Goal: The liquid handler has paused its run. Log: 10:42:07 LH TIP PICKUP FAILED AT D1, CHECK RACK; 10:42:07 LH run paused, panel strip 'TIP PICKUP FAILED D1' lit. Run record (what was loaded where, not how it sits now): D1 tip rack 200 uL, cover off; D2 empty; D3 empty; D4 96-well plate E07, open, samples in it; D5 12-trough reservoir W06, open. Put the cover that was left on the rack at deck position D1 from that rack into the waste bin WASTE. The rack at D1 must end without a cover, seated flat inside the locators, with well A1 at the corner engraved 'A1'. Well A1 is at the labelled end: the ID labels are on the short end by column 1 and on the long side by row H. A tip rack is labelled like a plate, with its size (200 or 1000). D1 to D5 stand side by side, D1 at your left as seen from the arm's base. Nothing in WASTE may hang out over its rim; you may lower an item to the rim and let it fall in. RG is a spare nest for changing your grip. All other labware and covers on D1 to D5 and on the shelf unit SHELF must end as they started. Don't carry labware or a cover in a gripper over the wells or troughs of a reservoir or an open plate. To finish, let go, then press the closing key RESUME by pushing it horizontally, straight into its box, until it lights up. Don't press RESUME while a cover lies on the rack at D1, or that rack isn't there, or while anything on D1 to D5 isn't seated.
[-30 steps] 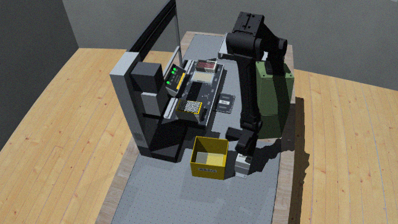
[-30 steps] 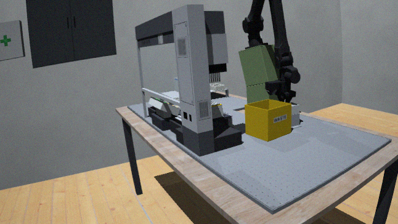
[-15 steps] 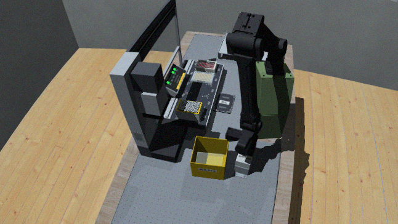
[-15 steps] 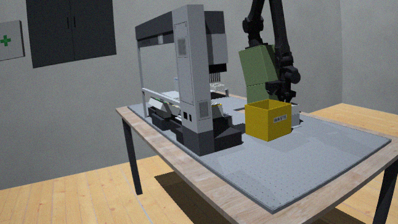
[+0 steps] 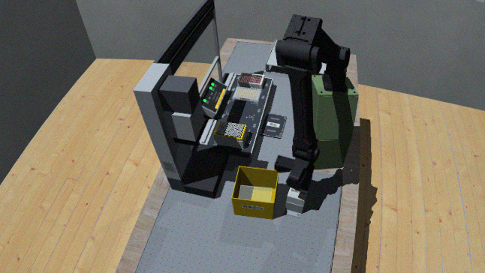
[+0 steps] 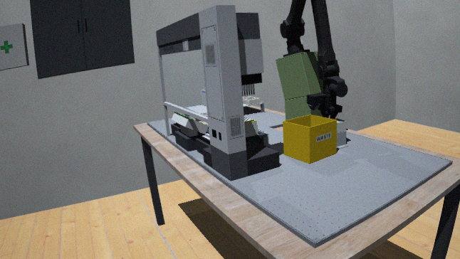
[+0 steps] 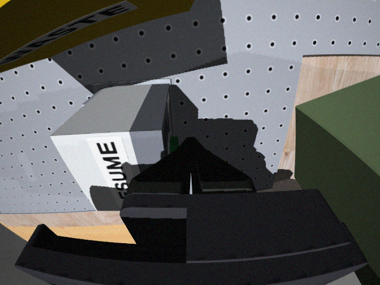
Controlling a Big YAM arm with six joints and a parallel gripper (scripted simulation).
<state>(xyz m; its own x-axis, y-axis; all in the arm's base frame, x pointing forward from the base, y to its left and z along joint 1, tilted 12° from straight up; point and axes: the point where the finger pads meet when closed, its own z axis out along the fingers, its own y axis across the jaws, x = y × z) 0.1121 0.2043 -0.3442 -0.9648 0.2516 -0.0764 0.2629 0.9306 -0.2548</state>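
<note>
Top view: cover (image 5: pixel 257 193) already lies inside the WASTE bin (image 5: pixel 240 179), tip rack at D1 (image 5: pixel 230 130) uncovered, arm lowered by the RESUME box (image 5: pixel 295 202). Exterior view: gripper (image 6: pixel 329 113) sits low behind the bin, likely lined up for a horizontal push. Wrist view: fingers pinched together, empty, tips just at the green RESUME key (image 7: pixel 173 143).

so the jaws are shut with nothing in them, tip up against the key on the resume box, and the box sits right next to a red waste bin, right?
One thing is off: the waste bin is yellow, not red, as the top view shows. The rest stands: the gripper has its jaws shut on nothing, its tip at the green key on the side of the RESUME box, which sits right beside the bin.
</note>
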